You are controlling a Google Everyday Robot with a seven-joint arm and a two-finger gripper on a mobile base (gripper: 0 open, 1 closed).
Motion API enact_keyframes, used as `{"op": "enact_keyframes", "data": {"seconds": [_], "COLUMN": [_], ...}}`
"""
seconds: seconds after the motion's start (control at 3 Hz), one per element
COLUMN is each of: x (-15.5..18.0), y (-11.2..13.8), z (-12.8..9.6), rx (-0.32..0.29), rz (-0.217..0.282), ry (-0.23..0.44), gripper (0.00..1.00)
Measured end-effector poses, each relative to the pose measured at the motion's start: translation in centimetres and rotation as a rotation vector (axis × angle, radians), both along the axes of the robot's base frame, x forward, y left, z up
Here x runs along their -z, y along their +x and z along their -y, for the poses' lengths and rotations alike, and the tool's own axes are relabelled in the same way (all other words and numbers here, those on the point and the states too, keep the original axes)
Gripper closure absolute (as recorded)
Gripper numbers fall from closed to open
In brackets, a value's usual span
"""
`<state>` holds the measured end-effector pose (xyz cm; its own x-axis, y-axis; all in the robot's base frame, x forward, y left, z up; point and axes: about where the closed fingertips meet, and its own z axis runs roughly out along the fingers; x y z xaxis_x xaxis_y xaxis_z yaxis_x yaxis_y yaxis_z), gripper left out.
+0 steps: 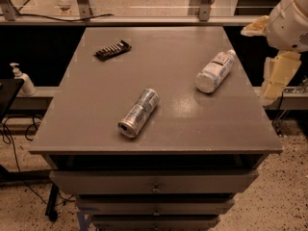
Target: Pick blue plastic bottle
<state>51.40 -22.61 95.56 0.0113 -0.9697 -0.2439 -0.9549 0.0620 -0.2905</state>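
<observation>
Bench (96,109) was the biggest thing, a flat grey top, smooth and a bit shiny, with drawers under it. The gripper (278,81) came next, pale and blocky. It hung just off the right edge of the bench, up in the air and touching nothing, and I could not tell if it was wide or narrow. The blue plastic bottle (215,71) lay on its side near the right rim, close to the gripper, with its white cap pointing to the far right corner. It was round and its pale plastic looked smooth, so I think it could roll away or slip if the gripper bumped it from the side. It was near the edge too, so a hard push might send it off the bench. The can (138,112) lay on its side in the middle, well apart from the bottle, and it was shiny silver metal and round as well. A grab at the wrong one would spoil the job. The smallest thing was a flat dark bar (112,50) at the far left, with ridges on top.
</observation>
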Motion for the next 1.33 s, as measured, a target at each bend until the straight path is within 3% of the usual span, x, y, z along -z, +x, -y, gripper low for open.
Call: {"op": "enact_keyframes", "data": {"seconds": [0.67, 1.0, 1.33], "x": [4.2, 6.5, 7.7], "y": [7.0, 10.1, 12.2], "z": [0.8, 0.5, -0.2], "rx": [-0.352, -0.53, -0.679], "rz": [-0.037, 0.001, 0.08], "ry": [0.049, 0.039, -0.004], "gripper": [0.0, 0.0, 0.0]}}
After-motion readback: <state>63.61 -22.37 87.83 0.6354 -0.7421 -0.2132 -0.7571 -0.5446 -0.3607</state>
